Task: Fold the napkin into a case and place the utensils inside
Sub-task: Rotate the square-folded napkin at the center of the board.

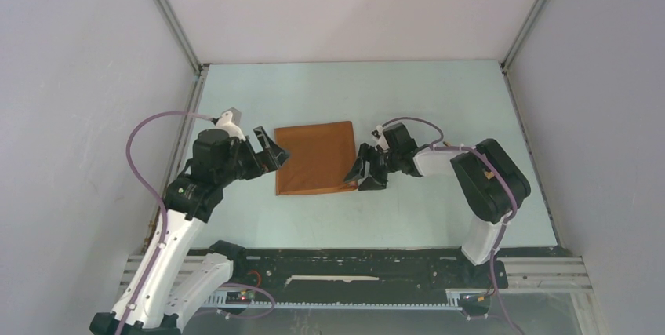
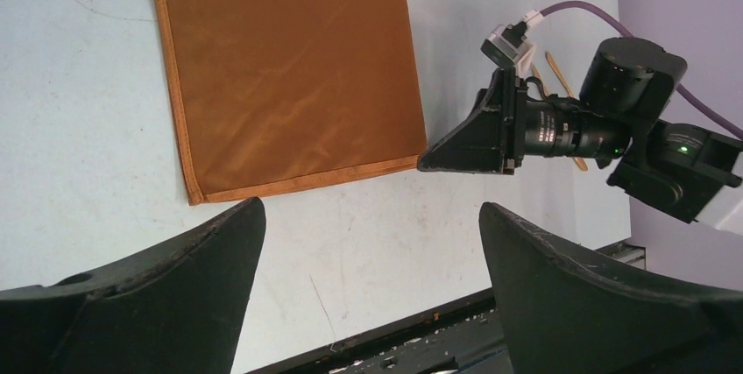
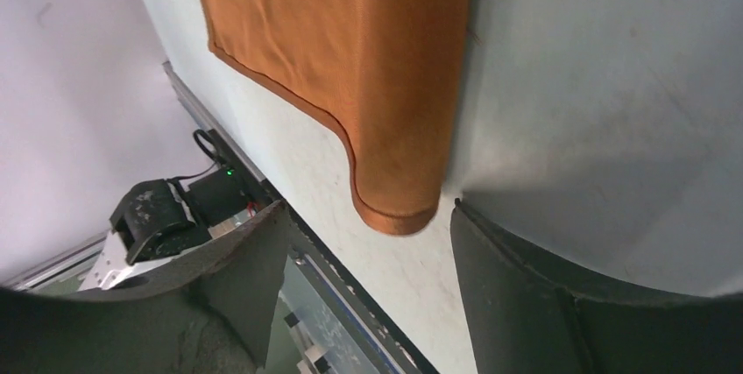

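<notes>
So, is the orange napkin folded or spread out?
Looks folded: the napkin lies doubled over in a square on the table, only its corner by the right gripper curling up.

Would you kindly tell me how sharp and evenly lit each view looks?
Top external view: soft, even light, napkin crisp. Left wrist view: gentle sheen on the napkin, left end effector dark, slightly soft. Right wrist view: napkin hem in focus, right end effector blurred up close.

A flat pale blue-green table top (image 1: 439, 100) sits inside plain grey-white walls (image 1: 345, 5), with thin silver metal posts (image 1: 168, 13) in the back corners and soft, even light
</notes>
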`<state>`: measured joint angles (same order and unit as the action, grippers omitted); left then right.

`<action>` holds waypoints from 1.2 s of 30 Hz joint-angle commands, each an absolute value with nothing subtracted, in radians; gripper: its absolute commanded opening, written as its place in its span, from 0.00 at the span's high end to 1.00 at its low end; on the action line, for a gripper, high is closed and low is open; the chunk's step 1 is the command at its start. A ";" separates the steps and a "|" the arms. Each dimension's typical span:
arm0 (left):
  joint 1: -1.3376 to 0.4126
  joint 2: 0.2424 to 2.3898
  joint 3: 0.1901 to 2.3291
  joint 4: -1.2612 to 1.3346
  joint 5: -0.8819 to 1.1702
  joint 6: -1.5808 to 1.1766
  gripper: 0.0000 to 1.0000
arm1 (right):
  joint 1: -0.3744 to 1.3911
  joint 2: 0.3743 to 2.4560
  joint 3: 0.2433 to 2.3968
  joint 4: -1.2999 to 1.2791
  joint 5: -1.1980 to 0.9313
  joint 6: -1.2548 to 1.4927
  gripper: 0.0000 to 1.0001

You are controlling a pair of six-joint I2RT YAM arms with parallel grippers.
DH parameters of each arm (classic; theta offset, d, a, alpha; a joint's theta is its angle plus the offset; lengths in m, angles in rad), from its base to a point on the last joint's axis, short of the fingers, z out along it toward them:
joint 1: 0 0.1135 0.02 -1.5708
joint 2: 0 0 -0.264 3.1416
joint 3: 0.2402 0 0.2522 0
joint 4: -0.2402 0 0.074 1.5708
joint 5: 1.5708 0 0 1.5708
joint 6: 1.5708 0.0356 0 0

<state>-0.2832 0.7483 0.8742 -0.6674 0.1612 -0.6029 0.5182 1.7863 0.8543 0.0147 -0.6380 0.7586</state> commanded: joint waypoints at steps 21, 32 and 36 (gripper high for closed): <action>-0.284 0.791 0.868 -0.623 0.203 -0.583 0.00 | 0.354 1.932 1.065 -0.362 -0.615 0.556 1.00; -0.284 1.083 0.932 -0.543 0.350 -0.583 0.00 | 0.229 2.393 1.944 -1.086 -0.397 0.037 0.92; -0.264 1.299 1.095 -0.608 0.229 -0.489 0.00 | 0.236 2.501 2.319 -1.258 -0.337 -0.114 0.60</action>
<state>-0.2829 1.1534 0.9298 -0.5995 0.2901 -0.5766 0.2363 2.4348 2.0430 -0.9791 -0.5041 0.1513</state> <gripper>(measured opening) 0.996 0.266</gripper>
